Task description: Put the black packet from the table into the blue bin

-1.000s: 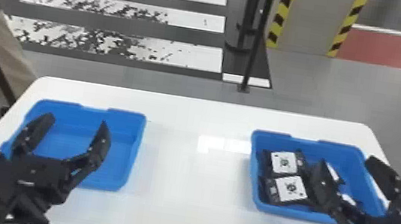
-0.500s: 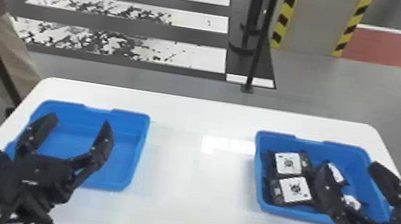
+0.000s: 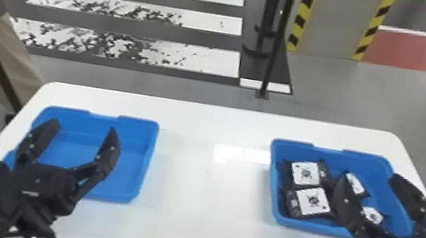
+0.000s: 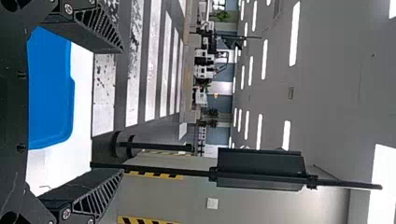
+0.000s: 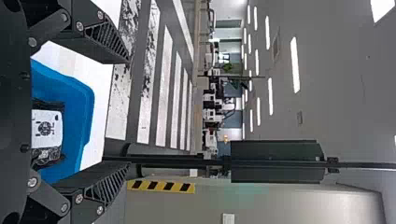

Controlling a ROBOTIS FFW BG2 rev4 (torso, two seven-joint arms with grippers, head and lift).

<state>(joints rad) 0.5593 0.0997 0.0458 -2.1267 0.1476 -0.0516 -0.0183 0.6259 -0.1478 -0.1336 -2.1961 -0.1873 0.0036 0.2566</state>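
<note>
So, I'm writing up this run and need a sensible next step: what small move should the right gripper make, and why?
I'd probably ease the right gripper up and back from the right-hand blue bin. Its fingers stand apart with nothing held, and black packets already lie in that bin, so the placing looks done.

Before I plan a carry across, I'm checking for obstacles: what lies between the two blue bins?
Between the left bin and the right bin, the head view shows bare white tabletop with a bright patch of glare.
</note>
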